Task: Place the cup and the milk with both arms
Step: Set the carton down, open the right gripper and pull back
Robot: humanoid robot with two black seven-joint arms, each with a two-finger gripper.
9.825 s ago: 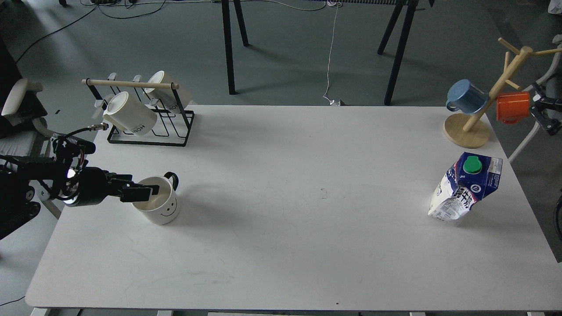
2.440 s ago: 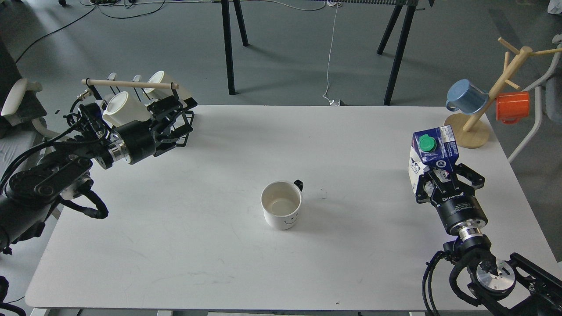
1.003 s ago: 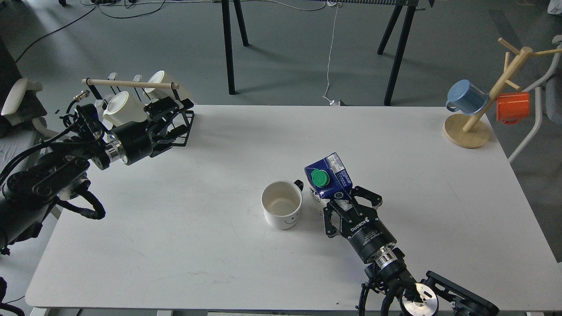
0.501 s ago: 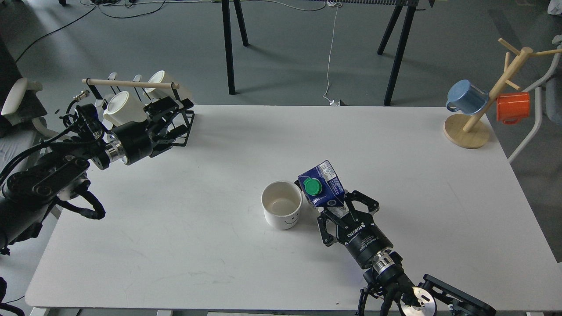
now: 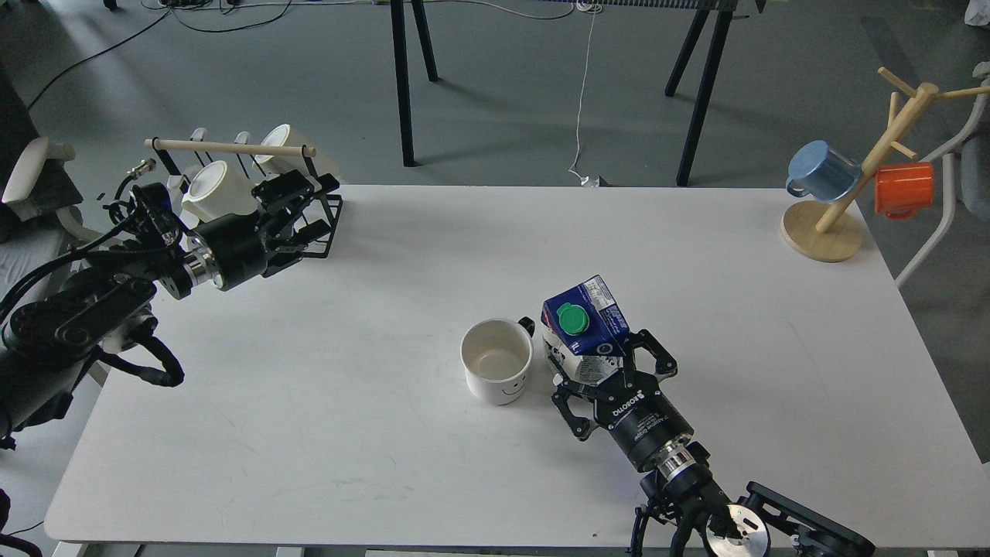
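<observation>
- Milk carton (image 5: 585,331) stands near the middle of the white table (image 5: 433,255), just right of the cup (image 5: 497,372), its dark blue top and green cap (image 5: 572,319) facing up; half a second ago it leaned over the cup's rim, and now it sits further right and more upright.
- Whether the carton touches the cup's black handle cannot be told; they are very close.
- Cup is upright, mouth open, smiley face toward the near edge; it has not shifted over the last few seconds.
- Right gripper (image 5: 604,370) reaches in from the near right, its fingers spread to either side of the carton's lower white body; the fingers look wider apart than a moment ago, and whether their pads still touch the carton cannot be told.
- Left gripper (image 5: 303,214) hovers at the far left corner, beside the black wire rack (image 5: 321,232), fingers apart and holding nothing, in the same place as a second ago.
- Two cream mugs (image 5: 220,189) rest in that rack under its wooden bar.
- Wooden mug tree (image 5: 831,224) at the far right corner carries a blue mug (image 5: 821,170) and an orange mug (image 5: 903,188), unchanged.
</observation>
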